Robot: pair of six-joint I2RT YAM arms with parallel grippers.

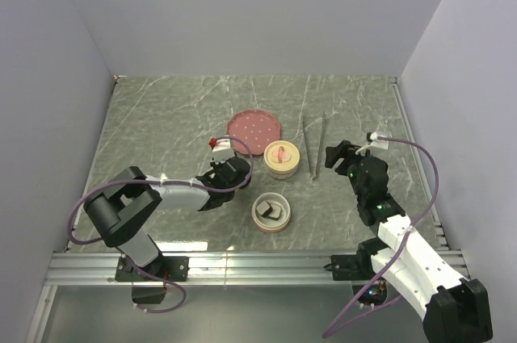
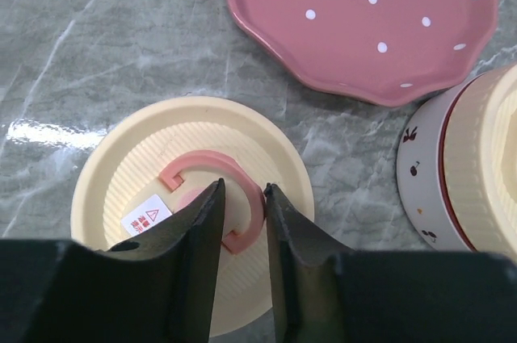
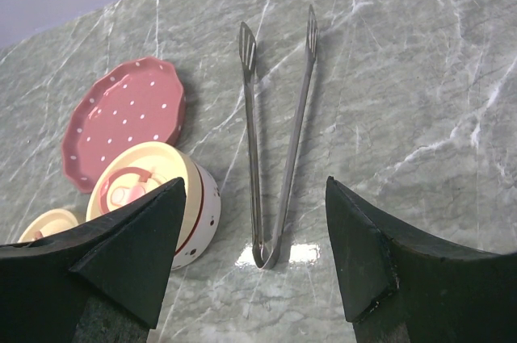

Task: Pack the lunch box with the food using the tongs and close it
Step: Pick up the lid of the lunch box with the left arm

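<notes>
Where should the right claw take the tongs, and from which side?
Probably from straight above, on the tongs near their joined end, which faces the right claw. They lie flat, with the arms spreading toward the far tips, so both should fit inside the open claw there.

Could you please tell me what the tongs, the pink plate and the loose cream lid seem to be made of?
The tongs: apparently bare metal, silvery with bright glints along thin arms. The pink plate: probably glazed ceramic or melamine, smooth, scalloped rim, white dots; cannot tell which. The cream lid: looks like moulded plastic, matte, finely ribbed, with pink handle.
</notes>
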